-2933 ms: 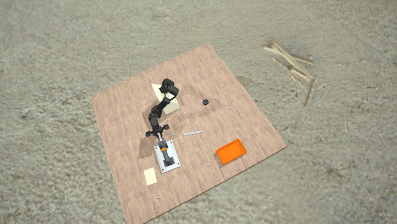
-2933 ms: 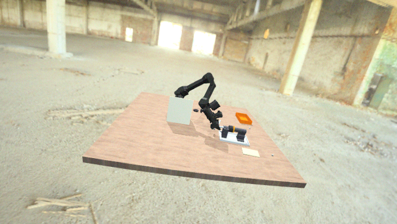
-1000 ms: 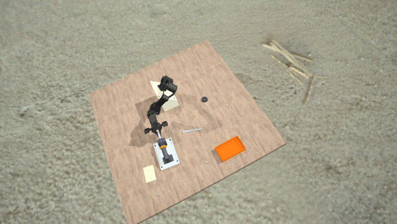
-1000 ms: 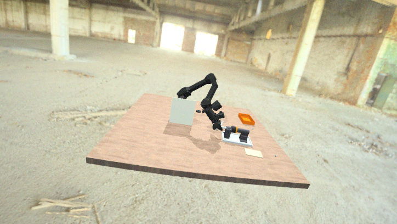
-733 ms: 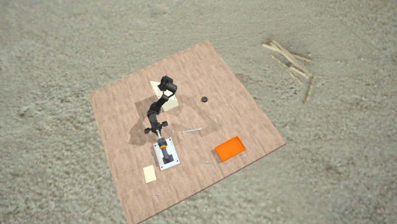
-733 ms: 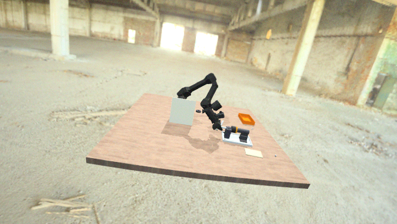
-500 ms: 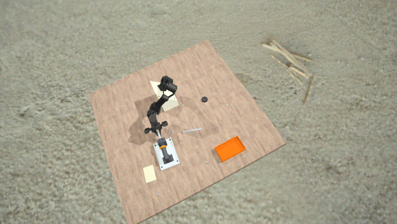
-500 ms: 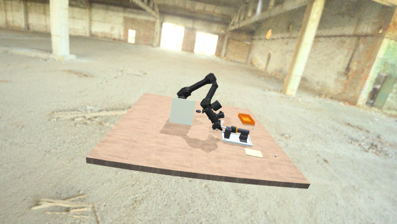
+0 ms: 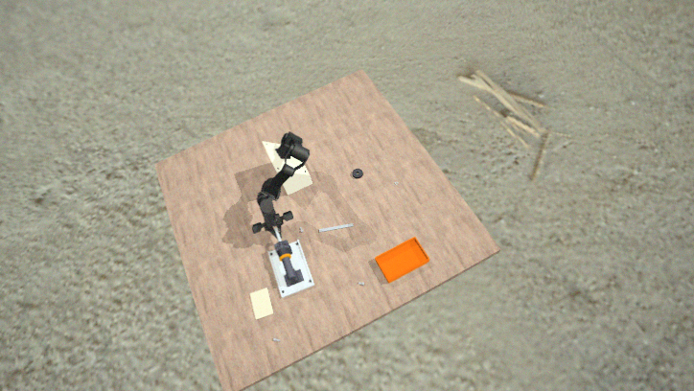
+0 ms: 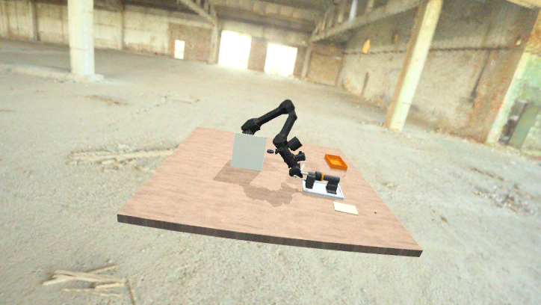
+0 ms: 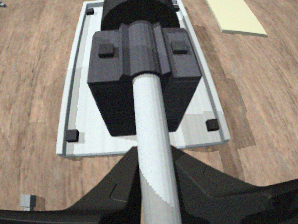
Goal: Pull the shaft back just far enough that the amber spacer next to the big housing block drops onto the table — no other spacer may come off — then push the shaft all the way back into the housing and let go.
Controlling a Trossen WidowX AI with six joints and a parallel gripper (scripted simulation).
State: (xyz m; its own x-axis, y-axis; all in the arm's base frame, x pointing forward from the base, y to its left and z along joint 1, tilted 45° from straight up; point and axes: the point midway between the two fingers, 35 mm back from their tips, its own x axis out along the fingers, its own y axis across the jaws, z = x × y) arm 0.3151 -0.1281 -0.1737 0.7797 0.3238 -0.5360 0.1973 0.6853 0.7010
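Note:
My gripper point(image 9: 277, 230) point(image 10: 300, 174) point(image 11: 150, 152) is shut on the pale shaft point(image 11: 150, 110), low in front of the housing assembly. The shaft enters the near dark block point(image 9: 283, 246) point(image 10: 310, 182) point(image 11: 145, 55). One amber spacer point(image 9: 285, 257) point(image 10: 322, 176) shows as a ring in line with the shaft, just beyond that block, with dark round parts on both sides of it. The far dark block point(image 9: 293, 277) point(image 10: 332, 186) stands at the other end of the white base plate point(image 9: 307, 271) point(image 11: 82, 107). The near block and a dark round part hide the amber spacer in the wrist view.
An orange tray point(image 9: 422, 249) point(image 10: 336, 167) lies off to the side. A cream card point(image 9: 262, 303) point(image 10: 345, 208) point(image 11: 237, 17) lies beside the base plate. A silver bar point(image 9: 335, 227), a black ring point(image 9: 357, 172) point(image 10: 270, 151) and small grey pieces lie around. An upright pale panel point(image 10: 248, 151) stands by the arm's base.

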